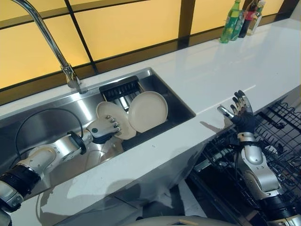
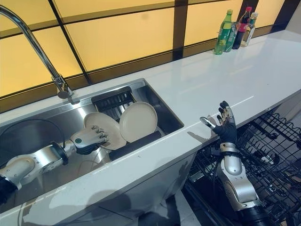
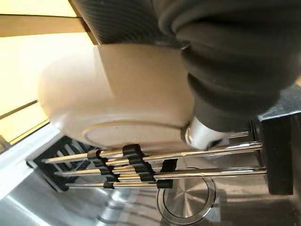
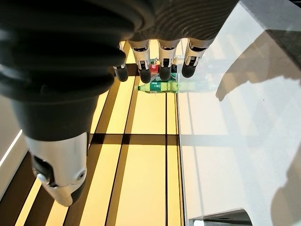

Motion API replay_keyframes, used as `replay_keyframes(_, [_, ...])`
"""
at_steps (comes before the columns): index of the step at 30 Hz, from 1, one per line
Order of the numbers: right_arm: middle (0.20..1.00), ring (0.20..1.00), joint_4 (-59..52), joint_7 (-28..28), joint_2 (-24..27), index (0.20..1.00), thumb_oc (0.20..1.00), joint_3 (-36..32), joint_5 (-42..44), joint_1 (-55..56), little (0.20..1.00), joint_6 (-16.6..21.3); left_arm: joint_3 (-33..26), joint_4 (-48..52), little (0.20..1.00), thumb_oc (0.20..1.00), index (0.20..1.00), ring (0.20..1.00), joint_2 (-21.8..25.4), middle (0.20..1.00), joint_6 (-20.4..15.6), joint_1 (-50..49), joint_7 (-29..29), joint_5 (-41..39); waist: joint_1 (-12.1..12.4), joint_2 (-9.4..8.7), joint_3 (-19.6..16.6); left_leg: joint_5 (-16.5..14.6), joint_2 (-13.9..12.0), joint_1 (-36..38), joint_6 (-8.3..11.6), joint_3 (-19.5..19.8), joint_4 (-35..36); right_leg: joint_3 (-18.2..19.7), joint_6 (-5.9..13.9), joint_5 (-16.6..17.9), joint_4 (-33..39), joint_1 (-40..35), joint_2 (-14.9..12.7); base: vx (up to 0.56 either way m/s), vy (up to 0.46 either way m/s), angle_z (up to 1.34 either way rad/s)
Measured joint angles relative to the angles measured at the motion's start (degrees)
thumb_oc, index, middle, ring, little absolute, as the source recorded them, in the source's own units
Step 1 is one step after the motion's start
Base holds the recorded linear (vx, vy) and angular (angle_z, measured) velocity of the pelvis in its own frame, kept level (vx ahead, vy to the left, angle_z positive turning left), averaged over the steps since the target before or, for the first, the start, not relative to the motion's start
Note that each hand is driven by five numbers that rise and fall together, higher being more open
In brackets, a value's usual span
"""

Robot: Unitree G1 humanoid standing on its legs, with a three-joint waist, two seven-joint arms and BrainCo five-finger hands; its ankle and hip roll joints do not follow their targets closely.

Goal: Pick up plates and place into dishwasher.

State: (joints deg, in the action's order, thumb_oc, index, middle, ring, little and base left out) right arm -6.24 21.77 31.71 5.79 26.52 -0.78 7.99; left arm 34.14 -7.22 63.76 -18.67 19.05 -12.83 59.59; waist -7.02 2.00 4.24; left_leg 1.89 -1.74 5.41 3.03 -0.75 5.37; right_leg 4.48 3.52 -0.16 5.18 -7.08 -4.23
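Left hand (image 2: 88,137) curled round near plate (image 1: 113,118) leaning on sink rack (image 1: 120,89), for lifting. Right hand (image 2: 225,123) spread, raised above dishwasher rack (image 1: 282,141), ready for receiving. Second plate (image 2: 138,121) beside.

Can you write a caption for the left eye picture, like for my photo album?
Robot's left hand grips a cream plate in the sink, while its open right hand waits above the dishwasher rack.

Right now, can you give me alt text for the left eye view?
The left hand grips the nearer of two cream plates leaning in the sink. The right hand hovers open above the dishwasher rack.
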Motion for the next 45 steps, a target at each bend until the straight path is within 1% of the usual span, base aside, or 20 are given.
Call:
replay_keyframes(1, [1.000,1.000,0.00,-0.01,0.15,1.000,1.000,0.00,0.02,0.00,1.000,0.00,0.24,0.12,0.266,0.266,0.266,0.266,0.00,0.266,0.02,0.71,0.49,0.26,0.00,0.00,0.00,0.00,0.00,0.01,0.00,0.01,0.00,-0.10,0.00,0.01,0.00,-0.03,0.00,0.04,0.004,0.00])
replay_keyframes(3, [1.000,1.000,0.00,-0.01,0.32,1.000,1.000,0.00,0.04,-0.01,1.000,0.00,0.59,0.07,0.200,0.200,0.200,0.200,0.00,0.200,0.68,1.98,1.91,0.37,-0.06,0.03,0.02,0.00,-0.01,0.05,0.00,0.02,0.00,-0.28,0.00,0.03,0.00,-0.08,0.01,0.04,0.006,0.00])
replay_keyframes(6, [1.000,1.000,0.00,0.02,0.47,1.000,1.000,0.00,0.08,-0.01,1.000,-0.45,0.53,-0.14,0.200,0.200,0.200,0.200,0.00,0.200,1.77,2.19,3.43,0.47,-0.03,0.19,0.12,-0.02,0.01,0.18,0.02,0.07,0.00,-0.33,0.00,0.03,0.00,-0.25,0.00,0.04,-0.002,0.01])
replay_keyframes(10, [1.000,1.000,0.00,0.02,0.48,1.000,1.000,0.01,0.19,-0.01,1.000,-0.84,0.50,-0.34,0.200,0.200,0.200,0.200,0.01,0.200,1.76,2.31,4.80,1.67,0.09,0.24,0.15,-0.02,0.01,0.20,0.02,0.23,0.00,-0.45,0.00,0.03,0.01,-0.34,0.00,0.00,0.000,0.00])
replay_keyframes(21, [1.000,1.000,-0.03,0.44,0.95,1.000,1.000,0.01,1.32,-0.01,1.000,-1.34,0.46,-0.48,0.200,0.200,0.200,0.200,0.53,0.200,-1.11,4.04,7.53,2.14,0.14,0.33,0.21,-0.02,0.05,0.05,0.03,0.75,0.00,-0.95,0.01,0.00,0.01,-0.40,-0.01,0.00,0.000,0.00])
replay_keyframes(26, [1.000,1.000,-0.07,0.64,0.96,1.000,1.000,0.01,2.25,-0.03,1.000,-1.34,0.46,-0.53,0.200,0.200,0.200,0.200,1.21,0.200,-3.22,5.33,9.53,2.09,0.10,0.47,0.30,-0.02,0.04,0.00,0.03,0.80,0.01,-1.04,0.01,-0.01,0.01,-0.40,-0.01,0.00,0.000,0.00])
replay_keyframes(31, [1.000,1.000,-0.07,0.89,0.98,1.000,1.000,0.01,2.36,-0.03,1.000,-1.34,0.46,-0.06,0.200,0.200,0.200,0.200,2.63,0.200,-3.86,5.36,10.00,1.87,0.18,0.56,0.36,-0.01,0.05,-0.07,0.04,1.01,0.02,-1.41,0.00,-0.01,0.01,-0.46,-0.04,-0.03,0.004,0.02])
replay_keyframes(36, [1.000,1.000,-0.07,0.90,1.26,1.000,1.000,0.02,2.41,-0.04,1.000,-1.33,0.36,0.20,0.200,0.200,0.200,0.200,2.75,0.200,-4.39,5.91,11.31,1.50,0.39,0.56,0.37,0.00,0.12,-0.15,0.04,1.32,0.03,-2.00,0.00,-0.02,0.01,-0.57,-0.11,-0.04,0.010,0.03])
replay_keyframes(42, [1.000,1.000,-0.07,0.96,2.59,1.000,1.000,0.28,2.45,-0.09,1.000,-1.32,0.35,0.87,0.200,0.200,0.200,0.200,3.12,0.200,-5.06,7.32,13.42,1.27,1.60,0.54,0.37,0.00,0.13,-0.28,0.04,1.72,0.03,-2.55,-0.02,-0.07,0.01,-0.64,-0.13,-0.04,0.003,0.04])
replay_keyframes(45, [1.000,1.000,-0.11,0.96,2.77,1.000,1.000,0.84,2.47,-0.16,1.000,-1.31,0.37,1.13,0.200,0.200,0.200,0.200,5.17,0.200,-4.77,8.01,12.71,-0.97,1.70,0.49,0.37,0.03,0.18,-0.66,0.02,2.55,0.03,-3.58,-0.03,-0.12,0.01,-0.70,-0.15,-0.05,0.013,0.13])
